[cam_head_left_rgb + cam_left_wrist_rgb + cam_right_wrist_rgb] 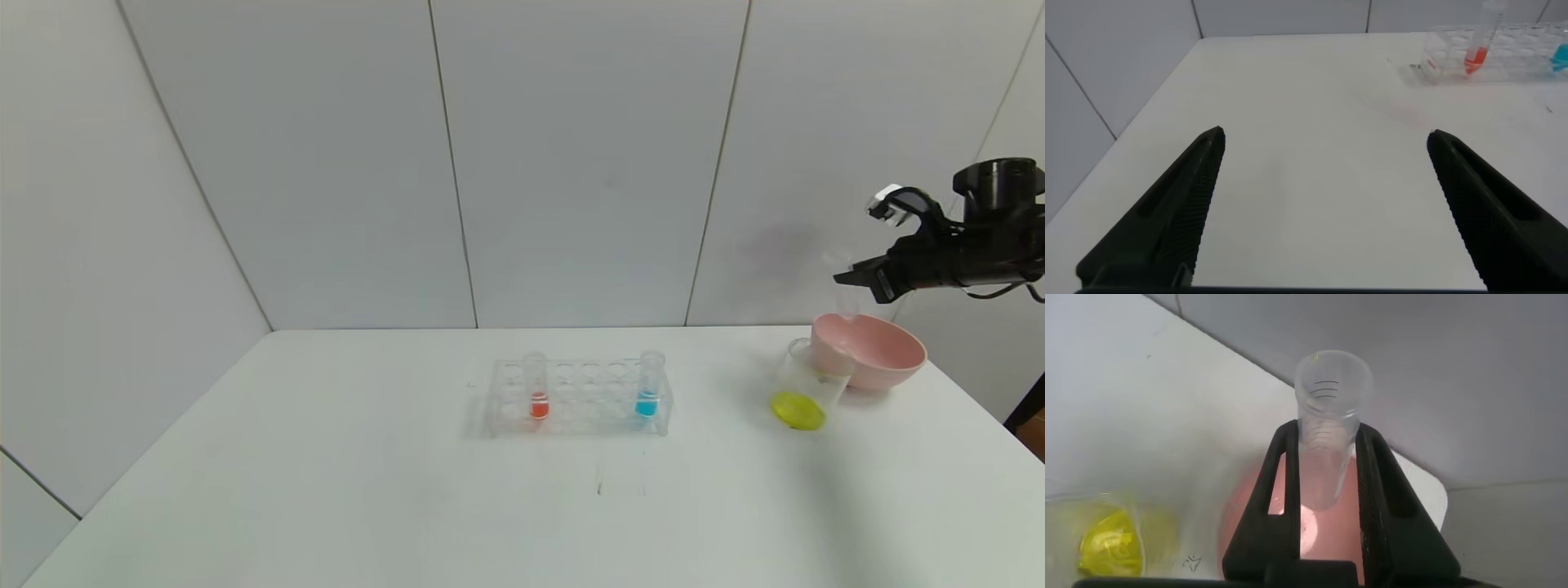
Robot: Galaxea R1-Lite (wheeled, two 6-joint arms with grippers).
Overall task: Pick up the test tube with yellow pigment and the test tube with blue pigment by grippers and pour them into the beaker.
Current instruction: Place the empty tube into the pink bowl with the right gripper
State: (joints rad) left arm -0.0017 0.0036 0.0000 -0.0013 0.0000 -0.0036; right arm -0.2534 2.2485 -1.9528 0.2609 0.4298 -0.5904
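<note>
My right gripper [849,279] is shut on a slim clear test tube [849,306] with no liquid showing in it, held upright above the pink bowl [878,351]. In the right wrist view the tube [1327,416] stands between the fingers [1376,490] over the bowl [1341,531]. The beaker [804,384] stands against the bowl's near left side with yellow liquid at its bottom; it also shows in the right wrist view [1114,539]. The blue test tube [649,392] stands in the rack's right end. My left gripper [1324,135] is open and empty, out of the head view.
The clear many-holed rack [580,396] stands mid-table with a red-liquid tube [536,392] at its left end. The left wrist view shows the rack [1503,57] far ahead across bare white table [1306,98]. The table's right edge is near the bowl.
</note>
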